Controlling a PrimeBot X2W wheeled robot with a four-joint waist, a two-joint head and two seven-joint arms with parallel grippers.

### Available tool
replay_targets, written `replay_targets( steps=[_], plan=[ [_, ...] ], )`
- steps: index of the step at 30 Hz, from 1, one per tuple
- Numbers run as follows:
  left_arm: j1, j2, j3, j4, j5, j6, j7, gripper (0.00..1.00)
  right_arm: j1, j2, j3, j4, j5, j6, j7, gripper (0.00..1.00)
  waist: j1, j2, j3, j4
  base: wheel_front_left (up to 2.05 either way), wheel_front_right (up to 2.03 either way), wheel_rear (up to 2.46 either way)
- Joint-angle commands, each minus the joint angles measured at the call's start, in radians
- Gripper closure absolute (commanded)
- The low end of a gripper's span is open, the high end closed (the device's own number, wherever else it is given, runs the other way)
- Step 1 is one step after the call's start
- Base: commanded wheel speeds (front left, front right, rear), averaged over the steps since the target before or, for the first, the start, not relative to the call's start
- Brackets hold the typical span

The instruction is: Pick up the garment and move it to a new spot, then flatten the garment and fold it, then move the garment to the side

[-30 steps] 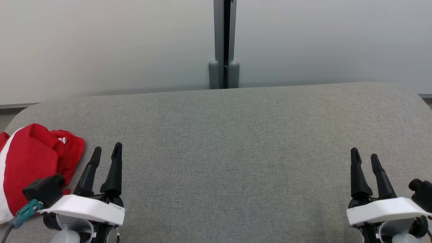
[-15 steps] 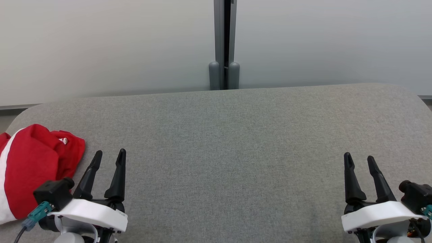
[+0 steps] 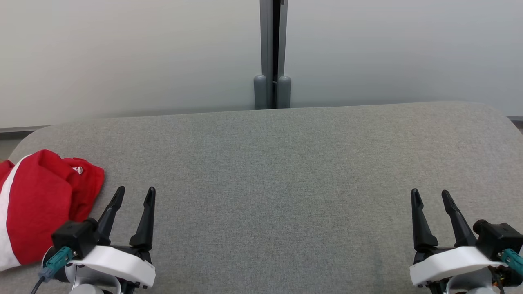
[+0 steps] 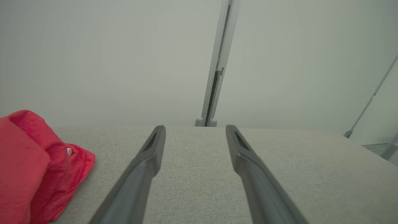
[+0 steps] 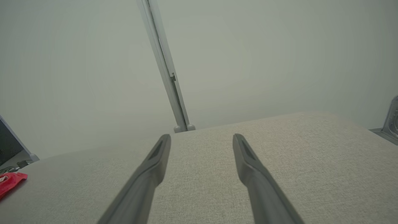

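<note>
Could snag only one loose layer of the bunched garment [image 3: 36, 200] and drag it, or nudge it off the table's [image 3: 269, 171] left edge. Holds left gripper [image 3: 135, 190] low, spread wide, empty, just beside garment at near left. Holds right gripper [image 3: 430, 192] likewise spread, empty, well apart. Beyond, wall [image 3: 122, 53].

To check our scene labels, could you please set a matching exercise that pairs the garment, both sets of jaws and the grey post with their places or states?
1 garment
2 left jaws
3 right jaws
4 grey post

a open, far from the garment, over the table
b upright behind the table's far edge
c lying at the table's left end
d open, just beside the garment

Pairs: 1-c; 2-d; 3-a; 4-b
</note>
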Motion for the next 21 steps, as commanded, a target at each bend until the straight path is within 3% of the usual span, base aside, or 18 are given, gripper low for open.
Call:
replay_targets(
  steps=[1, 21],
  plan=[
    [-0.014, 0.008, -0.003, -0.001, 0.021, -0.001, -0.009, 0.0, 0.0, -0.006, -0.001, -0.004, -0.021, 0.0, -0.008, 0.0, 0.0, -0.0001, 0.0, 0.0, 0.0, 0.0, 0.0],
    [-0.022, 0.021, -0.03, 0.052, 0.149, -0.001, -0.048, 0.0, 0.005, -0.007, 0.016, 0.023, -0.132, 0.0, -0.036, 0.0, 0.0, -0.0001, -0.005, 0.009, 0.0, 0.0, 0.0]
  ],
)
